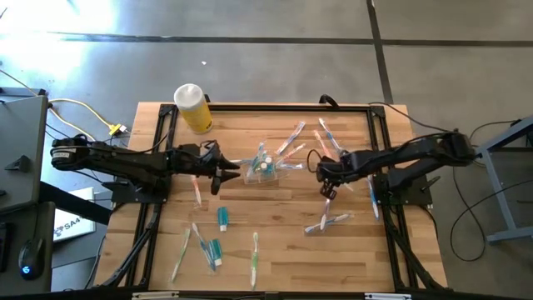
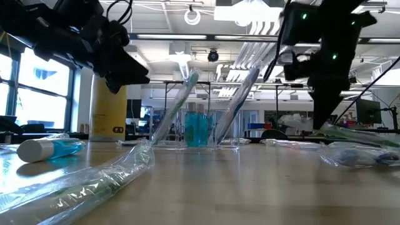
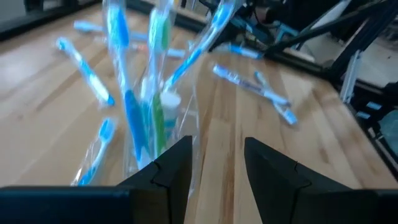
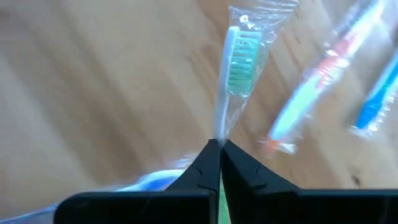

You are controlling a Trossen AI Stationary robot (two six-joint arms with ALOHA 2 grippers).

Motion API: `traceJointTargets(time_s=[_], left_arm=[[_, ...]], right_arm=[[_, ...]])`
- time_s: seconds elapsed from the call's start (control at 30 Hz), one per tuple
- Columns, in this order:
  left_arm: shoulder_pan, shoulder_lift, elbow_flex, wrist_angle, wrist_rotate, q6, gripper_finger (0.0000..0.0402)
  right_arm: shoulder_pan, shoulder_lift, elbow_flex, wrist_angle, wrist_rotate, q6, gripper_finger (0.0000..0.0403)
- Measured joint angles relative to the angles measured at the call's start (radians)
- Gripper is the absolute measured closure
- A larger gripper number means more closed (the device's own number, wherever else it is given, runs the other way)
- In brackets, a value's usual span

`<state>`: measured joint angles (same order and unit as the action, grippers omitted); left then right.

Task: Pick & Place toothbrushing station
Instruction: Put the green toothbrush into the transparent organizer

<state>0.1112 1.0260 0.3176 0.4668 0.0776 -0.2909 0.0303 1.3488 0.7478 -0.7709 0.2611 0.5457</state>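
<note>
Right gripper [image 4: 219, 144] clamps a wrapped toothbrush [image 4: 235, 68]
Next: lift and carry it to the clear container [image 1: 265, 169] mid-desk; left gripper [image 3: 214, 163] waits part-open beside it.

The left gripper [image 3: 216, 163], fingers apart, sits just beside the clear container [image 3: 163, 134] holding wrapped toothbrushes [image 3: 124, 93] upright.

I saw even, bright light from the ceiling lamps [image 2: 250, 9], glaring at twelve o'clock low down. Shadows were soft. My wrist pictures were blurred, nearest wrappers most.
</note>
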Motion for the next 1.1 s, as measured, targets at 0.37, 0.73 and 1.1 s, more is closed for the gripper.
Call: traceJointTargets(time_s=[0.37, 0.73, 1.1], left_arm=[[0.0, 0.0, 0.0, 0.124, 0.003, 0.075, 0.0258], [-0.042, 0.036, 0.0, 0.256, 0.0, 0.133, 0.0258], [-0.218, 0.268, 0.064, 0.5, -0.166, 0.338, 0.0255]], right_arm=[[0.234, -0.152, 0.001, 0.11, 0.035, 0.057, 0.0401], [0.376, -0.198, 0.002, 0.572, 0.051, -0.326, 0.04], [0.307, -0.139, 0.003, 0.874, -0.105, -0.594, 0.04]])
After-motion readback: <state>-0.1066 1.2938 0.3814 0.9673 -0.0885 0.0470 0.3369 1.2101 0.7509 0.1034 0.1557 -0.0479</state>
